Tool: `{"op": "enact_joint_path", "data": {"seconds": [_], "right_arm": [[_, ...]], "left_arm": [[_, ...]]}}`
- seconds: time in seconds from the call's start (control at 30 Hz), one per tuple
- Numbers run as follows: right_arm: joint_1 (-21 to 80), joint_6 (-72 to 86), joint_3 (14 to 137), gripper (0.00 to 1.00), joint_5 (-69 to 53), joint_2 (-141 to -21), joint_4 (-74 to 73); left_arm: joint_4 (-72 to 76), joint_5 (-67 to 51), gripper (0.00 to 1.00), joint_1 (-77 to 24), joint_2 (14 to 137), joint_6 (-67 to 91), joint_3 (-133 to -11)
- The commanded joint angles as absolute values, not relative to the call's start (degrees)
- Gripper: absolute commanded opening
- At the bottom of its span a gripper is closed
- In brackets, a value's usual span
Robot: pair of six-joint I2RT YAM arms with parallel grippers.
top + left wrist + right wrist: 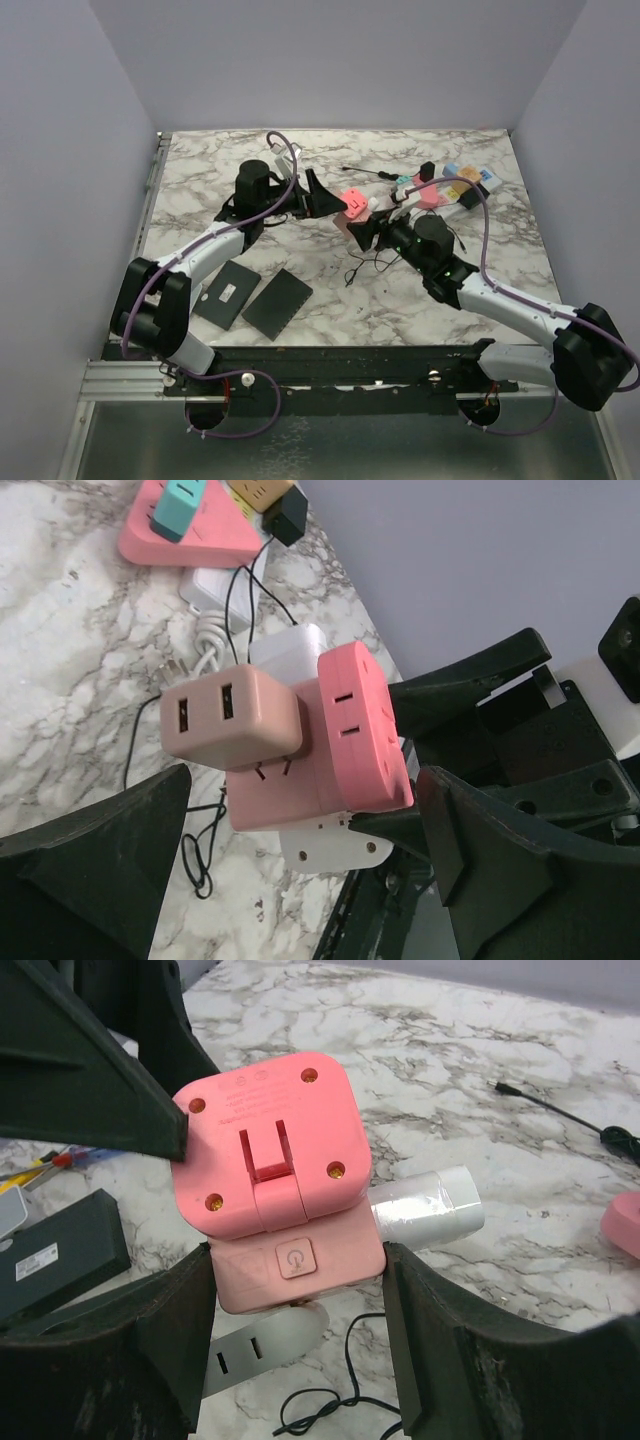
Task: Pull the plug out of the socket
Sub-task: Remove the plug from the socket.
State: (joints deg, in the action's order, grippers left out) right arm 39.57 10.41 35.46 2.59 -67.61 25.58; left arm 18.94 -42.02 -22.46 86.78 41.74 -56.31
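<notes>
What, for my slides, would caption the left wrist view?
Beige two-port USB plug seated in pink cube socket, inside the open left tool.

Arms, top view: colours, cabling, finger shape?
The left arm and right arm match: white links, black joint housings, a purple cable looped along each. The left gripper and right gripper are matte black with broad wedge-shaped fingers. No sleeves; no legible markings.
</notes>
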Motion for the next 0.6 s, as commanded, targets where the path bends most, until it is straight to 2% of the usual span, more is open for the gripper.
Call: {"op": "enact_joint_path", "data": {"seconds": [0.0, 0.57], "right_arm": [[40.76, 10.95, 36.96, 0.0, 5.41, -68.14, 34.94], [42.89, 13.25, 37.12, 0.0, 10.19, -69.3, 38.94]], "left_arm": [[26.19, -42.66, 0.99, -23.99, 87.9, 47.22, -53.62], [30.67, -39.27, 0.99, -24.21, 89.08, 53.59, -50.14]]}}
